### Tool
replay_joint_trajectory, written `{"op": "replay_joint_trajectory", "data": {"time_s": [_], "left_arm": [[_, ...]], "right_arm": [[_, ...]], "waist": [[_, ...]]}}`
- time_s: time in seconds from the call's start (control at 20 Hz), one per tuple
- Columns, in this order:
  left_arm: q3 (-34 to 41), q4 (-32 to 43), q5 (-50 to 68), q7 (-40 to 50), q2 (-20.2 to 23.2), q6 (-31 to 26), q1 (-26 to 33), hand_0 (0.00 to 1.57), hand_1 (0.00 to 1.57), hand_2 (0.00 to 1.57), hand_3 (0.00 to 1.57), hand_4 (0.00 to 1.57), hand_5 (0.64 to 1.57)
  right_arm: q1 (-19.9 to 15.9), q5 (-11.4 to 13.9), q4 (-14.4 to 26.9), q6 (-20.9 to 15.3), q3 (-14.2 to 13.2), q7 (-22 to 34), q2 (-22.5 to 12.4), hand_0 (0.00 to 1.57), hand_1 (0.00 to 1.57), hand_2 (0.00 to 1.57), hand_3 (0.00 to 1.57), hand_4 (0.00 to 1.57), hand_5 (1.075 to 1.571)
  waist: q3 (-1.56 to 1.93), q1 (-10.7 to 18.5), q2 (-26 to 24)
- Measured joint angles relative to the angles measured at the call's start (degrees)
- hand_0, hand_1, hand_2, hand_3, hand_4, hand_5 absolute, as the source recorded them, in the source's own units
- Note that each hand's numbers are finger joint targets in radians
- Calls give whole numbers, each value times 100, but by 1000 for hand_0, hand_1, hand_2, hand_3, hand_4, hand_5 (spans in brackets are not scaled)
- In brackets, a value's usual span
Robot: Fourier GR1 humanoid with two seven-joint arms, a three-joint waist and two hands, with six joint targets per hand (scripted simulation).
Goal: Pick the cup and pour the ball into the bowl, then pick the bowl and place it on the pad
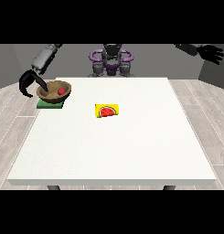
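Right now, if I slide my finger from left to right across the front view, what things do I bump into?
Hand at the view's left → wooden bowl with the red ball in it, sitting on the green pad → yellow watermelon cup → hand at the view's right, raised beyond the table.

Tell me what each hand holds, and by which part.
The hand at the view's left curls by the bowl's rim; contact cannot be told. The hand at the view's right holds nothing.

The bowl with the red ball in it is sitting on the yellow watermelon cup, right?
Not quite. In the front view the bowl with the red ball sits on the green pad; the yellow watermelon cup lies apart, nearer the table's middle.
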Motion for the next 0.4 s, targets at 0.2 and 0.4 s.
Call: {"op": "replay_joint_trajectory", "data": {"time_s": [0.2, 0.4], "left_arm": [[-465, -564, -127, 387, -488, 242, 28, 0, 0, 0, 0, 902, 1559], [-927, -871, -323, 879, -996, 581, 117, 0, 0, 0, 0, 902, 1559]], "right_arm": [[-148, 56, 206, 64, 54, 224, -97, 0, 0, 0, 0, 0, 1354], [-343, 113, 150, 284, 217, 616, -122, 0, 0, 0, 0, 476, 1434]], "waist": [[6, 46, -377], [2, -4, -1116]]}}
